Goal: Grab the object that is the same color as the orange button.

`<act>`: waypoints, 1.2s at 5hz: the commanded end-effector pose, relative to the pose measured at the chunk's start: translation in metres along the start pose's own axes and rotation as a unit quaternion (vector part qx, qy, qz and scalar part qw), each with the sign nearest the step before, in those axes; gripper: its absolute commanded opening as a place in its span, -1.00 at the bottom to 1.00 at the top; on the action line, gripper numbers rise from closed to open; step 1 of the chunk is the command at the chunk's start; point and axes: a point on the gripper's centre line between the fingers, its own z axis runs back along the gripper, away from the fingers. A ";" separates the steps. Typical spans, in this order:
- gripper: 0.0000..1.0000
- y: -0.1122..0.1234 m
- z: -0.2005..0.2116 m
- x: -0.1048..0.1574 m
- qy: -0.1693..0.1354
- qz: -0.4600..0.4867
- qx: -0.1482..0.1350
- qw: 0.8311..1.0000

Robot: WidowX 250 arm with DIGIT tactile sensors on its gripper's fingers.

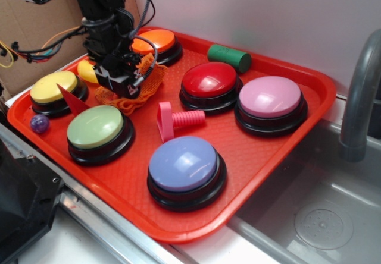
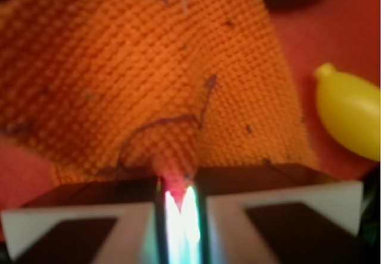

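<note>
Both fingers [image 2: 107,228] nearly closed, pinching a raised fold of orange mesh cloth [image 2: 149,68] between the tips, bulk spreading straight ahead, yellow banana [image 2: 351,112] off right.

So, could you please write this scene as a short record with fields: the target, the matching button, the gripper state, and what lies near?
target: orange mesh cloth, lying on the red tray
matching button: orange button, at the tray's far edge behind the cloth
gripper: gripper down on the cloth, jaws nearly closed, pinching a fold of the mesh
near the cloth: yellow toy banana beside it, yellow button, green button, pink plastic screw
lifted: not yet
</note>
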 end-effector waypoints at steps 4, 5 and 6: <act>-1.00 -0.028 0.158 0.004 -0.017 0.058 -0.019 0.998; -1.00 -0.048 0.173 -0.007 -0.019 0.052 -0.037 0.998; -1.00 -0.064 0.172 -0.013 -0.035 0.058 -0.062 0.996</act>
